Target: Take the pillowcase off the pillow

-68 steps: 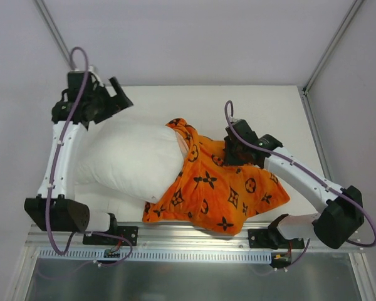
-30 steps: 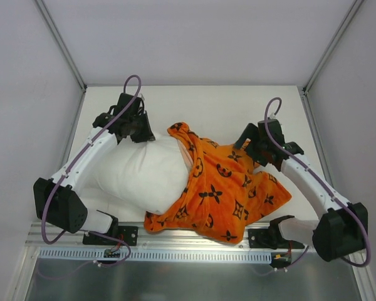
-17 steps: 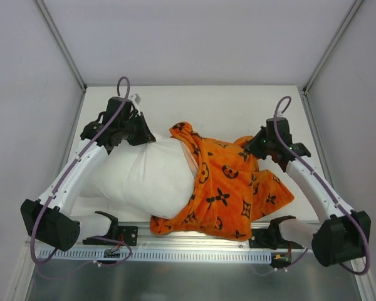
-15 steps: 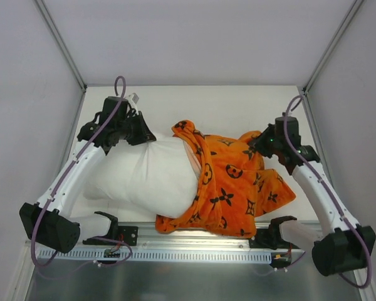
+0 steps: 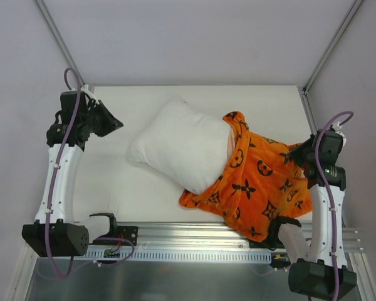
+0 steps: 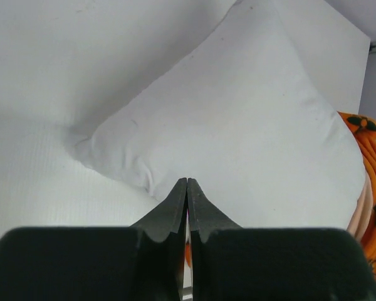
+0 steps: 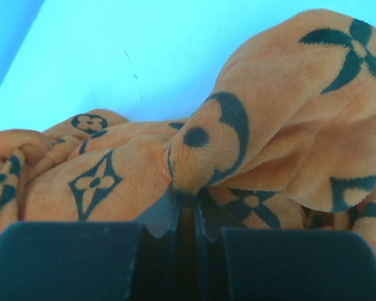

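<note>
Over on the right, the right gripper (image 7: 185,199) is clenched on a bunched fold of the pillowcase (image 7: 269,125), the plush orange nap squeezed between both fingers. From above, that right gripper (image 5: 302,155) sits at the far right side of the table (image 5: 131,207), right up against the fabric's edge, with the arm standing close to the right wall. The pillowcase (image 5: 260,182) spreads out from there toward the near right corner, its black flower and circle motifs facing up, and its lower edge reaches the metal rail (image 5: 194,233) beside the right arm's base. The pillow (image 5: 178,144) lies slantwise in the middle of the table, its left part bare and white, one corner aimed at the far edge. Its right end sits inside the open mouth of the orange cover, and the rim of the cloth curls up over it. On the other side, the left gripper (image 5: 114,123) hangs at the far left, well apart from the pillow. The wrist view shows the left gripper (image 6: 187,183) with its fingers pressed tight together and nothing between them, the pillow (image 6: 238,125) lying beyond their tips and a sliver of pillowcase (image 6: 371,169) at the right edge
</note>
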Robot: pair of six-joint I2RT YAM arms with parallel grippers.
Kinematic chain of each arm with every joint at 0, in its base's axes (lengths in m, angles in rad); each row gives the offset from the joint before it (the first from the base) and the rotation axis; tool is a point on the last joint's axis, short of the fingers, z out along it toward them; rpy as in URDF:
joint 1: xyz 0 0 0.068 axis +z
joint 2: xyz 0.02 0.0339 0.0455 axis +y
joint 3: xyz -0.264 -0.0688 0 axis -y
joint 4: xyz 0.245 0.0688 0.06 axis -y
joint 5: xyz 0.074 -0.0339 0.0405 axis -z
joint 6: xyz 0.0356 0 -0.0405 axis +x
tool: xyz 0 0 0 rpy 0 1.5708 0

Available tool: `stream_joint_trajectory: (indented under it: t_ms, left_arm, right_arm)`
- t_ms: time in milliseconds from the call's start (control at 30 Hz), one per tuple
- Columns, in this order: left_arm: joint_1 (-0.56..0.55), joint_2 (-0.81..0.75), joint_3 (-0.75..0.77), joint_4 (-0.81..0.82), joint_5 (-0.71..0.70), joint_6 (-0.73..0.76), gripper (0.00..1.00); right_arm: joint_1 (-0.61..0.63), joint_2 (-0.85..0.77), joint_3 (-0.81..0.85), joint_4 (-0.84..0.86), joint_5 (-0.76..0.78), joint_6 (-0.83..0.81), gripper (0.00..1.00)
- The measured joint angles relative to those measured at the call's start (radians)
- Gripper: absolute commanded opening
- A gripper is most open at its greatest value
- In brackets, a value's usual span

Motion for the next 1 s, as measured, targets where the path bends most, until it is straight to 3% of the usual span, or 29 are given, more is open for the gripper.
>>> stream_joint_trajectory:
  t_ms: [67, 100, 133, 200, 267, 400, 700, 933, 967, 1000]
  left_arm:
    - [-0.05, 0.04, 0.03, -0.016, -0.003, -0.002, 0.01]
    - [-0.087, 0.064, 0.051, -0.016, -0.006, -0.002, 0.11]
    - [-0.137, 0.095, 0.076, -0.017, -0.012, 0.001, 0.36]
    - [-0.23, 0.163, 0.151, -0.031, -0.026, 0.006, 0.74]
    - [-0.304, 0.238, 0.242, -0.05, -0.045, 0.006, 0.99]
    - [-0.375, 0.416, 0.47, -0.101, -0.098, 0.017, 0.99]
    - [-0.38, 0.972, 1.134, -0.322, -0.337, 0.045, 0.99]
    - [-0.393, 1.188, 1.172, -0.401, -0.336, 0.07, 0.99]
    - [-0.399, 1.203, 1.162, -0.399, -0.335, 0.076, 0.97]
    - [-0.405, 1.209, 1.149, -0.396, -0.331, 0.083, 0.89]
  right_arm:
    - [0.002, 0.011, -0.021, 0.001, -0.019, 0.0, 0.01]
    - [0.005, 0.016, -0.029, 0.0, -0.026, 0.0, 0.01]
    - [0.014, 0.02, -0.032, 0.0, -0.026, -0.002, 0.01]
    - [0.043, 0.022, -0.032, 0.004, -0.023, -0.007, 0.01]
    - [0.071, 0.022, -0.032, 0.008, -0.018, -0.014, 0.01]
    - [0.115, 0.019, -0.033, 0.008, -0.005, -0.027, 0.01]
    - [0.182, -0.007, -0.073, 0.026, 0.035, -0.04, 0.01]
    - [0.264, 0.002, -0.095, 0.033, 0.068, -0.041, 0.01]
    - [0.281, 0.006, -0.095, 0.034, 0.079, -0.041, 0.01]
    - [0.29, 0.009, -0.095, 0.035, 0.085, -0.041, 0.01]
